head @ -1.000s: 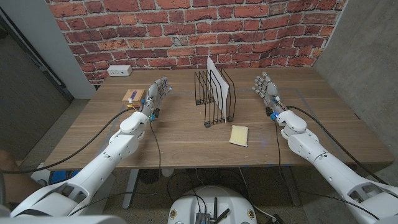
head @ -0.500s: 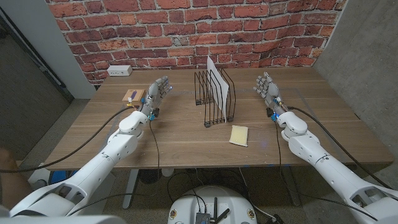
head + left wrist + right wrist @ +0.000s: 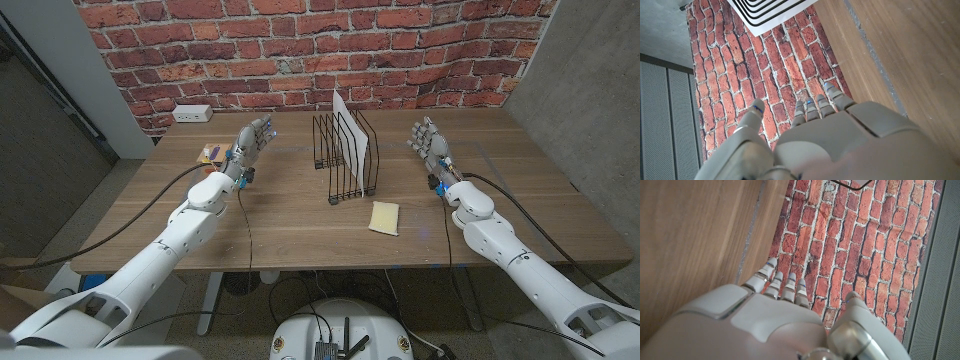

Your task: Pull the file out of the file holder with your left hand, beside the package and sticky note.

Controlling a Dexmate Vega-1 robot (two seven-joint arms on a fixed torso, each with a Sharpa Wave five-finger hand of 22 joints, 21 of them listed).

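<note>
left robot hand (image 3: 250,143): spread, holding nothing, left of file holder (image 3: 345,160)
right robot hand (image 3: 428,143): spread, holding nothing
file (image 3: 350,130): upright in holder

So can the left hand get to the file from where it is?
Probably yes. The left hand is open, raised left of the holder, with bare table between them. The file sticks up above the wires, so its top edge looks graspable.

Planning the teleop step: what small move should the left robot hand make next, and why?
Probably sweep the left robot hand toward the white file standing in the wire file holder. The hand is open, holds nothing, and hangs apart from the holder, near the package.
</note>
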